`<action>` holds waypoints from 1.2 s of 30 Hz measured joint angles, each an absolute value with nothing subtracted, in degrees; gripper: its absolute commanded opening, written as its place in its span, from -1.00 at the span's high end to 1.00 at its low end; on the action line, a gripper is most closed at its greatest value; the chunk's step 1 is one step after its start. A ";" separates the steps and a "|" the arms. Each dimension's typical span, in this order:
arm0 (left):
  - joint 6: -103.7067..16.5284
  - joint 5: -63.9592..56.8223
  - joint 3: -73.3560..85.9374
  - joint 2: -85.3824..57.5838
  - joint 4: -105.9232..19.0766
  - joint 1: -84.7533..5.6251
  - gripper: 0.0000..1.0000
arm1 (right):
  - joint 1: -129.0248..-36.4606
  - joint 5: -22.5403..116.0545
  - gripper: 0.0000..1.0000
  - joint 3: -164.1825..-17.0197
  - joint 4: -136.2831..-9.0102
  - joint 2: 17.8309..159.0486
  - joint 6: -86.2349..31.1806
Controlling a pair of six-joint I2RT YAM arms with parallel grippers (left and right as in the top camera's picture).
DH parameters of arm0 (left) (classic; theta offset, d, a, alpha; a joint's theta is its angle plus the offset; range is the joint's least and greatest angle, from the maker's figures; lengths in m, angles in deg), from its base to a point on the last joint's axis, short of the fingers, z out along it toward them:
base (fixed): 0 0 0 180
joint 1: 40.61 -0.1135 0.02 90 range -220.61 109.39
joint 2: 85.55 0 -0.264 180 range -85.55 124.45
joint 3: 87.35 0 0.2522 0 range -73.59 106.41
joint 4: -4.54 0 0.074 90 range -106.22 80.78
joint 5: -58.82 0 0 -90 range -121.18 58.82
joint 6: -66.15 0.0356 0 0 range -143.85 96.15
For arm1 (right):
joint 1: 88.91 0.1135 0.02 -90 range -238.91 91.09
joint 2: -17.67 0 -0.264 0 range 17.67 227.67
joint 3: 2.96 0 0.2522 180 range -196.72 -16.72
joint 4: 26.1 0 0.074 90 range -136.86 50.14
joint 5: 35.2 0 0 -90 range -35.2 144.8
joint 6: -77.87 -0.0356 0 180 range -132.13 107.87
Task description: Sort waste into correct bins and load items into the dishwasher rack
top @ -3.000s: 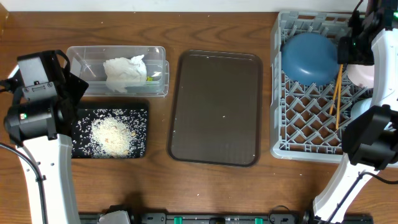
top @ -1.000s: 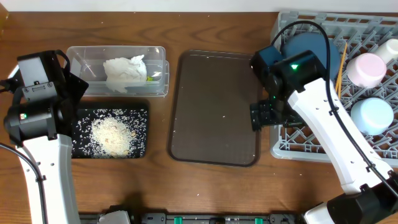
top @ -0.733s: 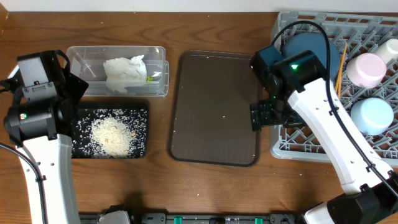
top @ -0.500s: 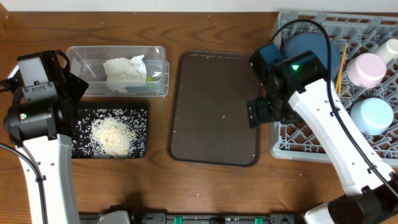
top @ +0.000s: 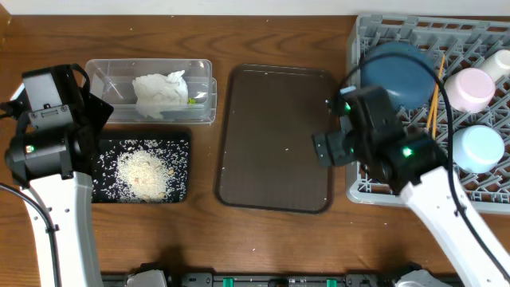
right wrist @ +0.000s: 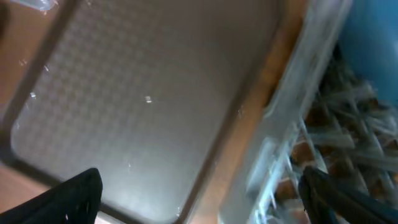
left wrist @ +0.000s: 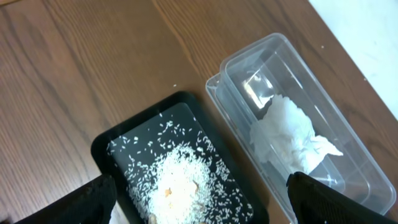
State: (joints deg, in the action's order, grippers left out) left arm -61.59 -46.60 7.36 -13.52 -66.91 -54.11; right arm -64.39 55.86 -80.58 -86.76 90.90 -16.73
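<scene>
On the desk's left side, loose white rice [top: 143, 171] lies heaped in the black tray [top: 180, 147], with stray grains spread around the heap. Just behind it, the clear tub [top: 111, 72] holds a crumpled white napkin [top: 161, 93]. A yellow-green scrap [top: 190, 100] sits beside the napkin (too small to make out).

At right, the grey rack [top: 374, 190] holds:
- a dark-blue bowl [top: 402, 68]
- a pink bowl [top: 470, 88]
- a light-blue bowl [top: 478, 147]
- chopsticks [top: 434, 96], lying between the dark-blue bowl and the two smaller ones

The brown tray [top: 271, 135] lies mid-desk with a few specks on it.

The left fingers [left wrist: 87, 202] are spread wide above the rice and tub, holding nothing. The right fingers [right wrist: 68, 199] are equally wide and empty, over the brown tray's edge beside the rack.

The right arm hides part of the rack's left side, and the frame cuts off the rack's right side. The right wrist view is blurred.
</scene>
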 measured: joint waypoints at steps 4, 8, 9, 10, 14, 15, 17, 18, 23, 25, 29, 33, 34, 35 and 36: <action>-61.59 -46.60 7.36 -13.54 -66.91 -54.11 -0.81 | -67.08 52.32 -0.99 -67.73 -72.72 85.04 -12.38; -61.59 -46.60 7.36 -13.54 -66.89 -54.11 -0.80 | -70.47 50.09 -0.99 -56.10 -64.20 77.68 -10.52; -61.59 -46.63 7.36 -13.54 -66.89 -54.11 -0.80 | -71.32 49.61 -0.99 -53.54 -62.25 75.73 -10.17; -61.59 -46.63 7.36 -13.52 -66.91 -54.11 -0.80 | -71.89 49.17 -0.98 -51.29 -60.35 73.89 -10.00; -61.59 -46.60 7.36 -13.54 -66.91 -54.11 -0.80 | -73.22 48.28 -0.99 -42.00 -53.84 64.65 -9.04; -61.59 -46.60 7.36 -13.52 -66.91 -54.11 -0.80 | -73.22 48.06 -0.99 -39.69 -52.81 61.61 -8.49; -61.59 -46.60 7.36 -13.54 -66.93 -54.11 -0.80 | -73.20 47.73 -0.99 -35.95 -51.57 55.84 -7.38; -61.59 -46.60 7.36 -13.52 -66.89 -54.11 -0.80 | -73.22 47.69 -0.99 -34.46 -50.91 53.39 -6.96; -61.59 -46.60 7.36 -13.54 -66.93 -54.11 -0.80 | -73.20 48.21 -0.99 -26.24 -46.47 39.53 -5.15; -61.59 -46.60 7.36 -13.52 -66.91 -54.11 -0.81 | -73.22 48.95 -0.99 -22.66 -43.92 34.84 -4.91; -61.59 -46.60 7.36 -13.52 -66.93 -54.11 -0.81 | -73.66 49.67 -0.98 -17.59 -42.39 28.30 -4.53; -61.59 -46.60 7.36 -13.54 -66.89 -54.11 -0.81 | -76.35 50.05 -0.98 -17.11 -42.52 24.80 -4.40; -61.59 -46.60 7.36 -13.52 -66.93 -54.11 -0.80 | -77.38 50.20 -0.99 -17.11 -42.71 23.84 -4.36; -61.59 -46.60 7.36 -13.54 -66.89 -54.11 -0.80 | -78.16 50.22 -0.99 -17.11 -43.06 23.25 -4.32; -61.59 -46.60 7.36 -13.54 -66.91 -54.11 -0.81 | -79.15 50.31 -0.99 -17.11 -43.50 22.44 -4.34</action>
State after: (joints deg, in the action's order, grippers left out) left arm -61.59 -46.60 7.36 -13.54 -66.91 -54.11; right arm -79.15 50.31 -17.11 -43.50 22.44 -4.34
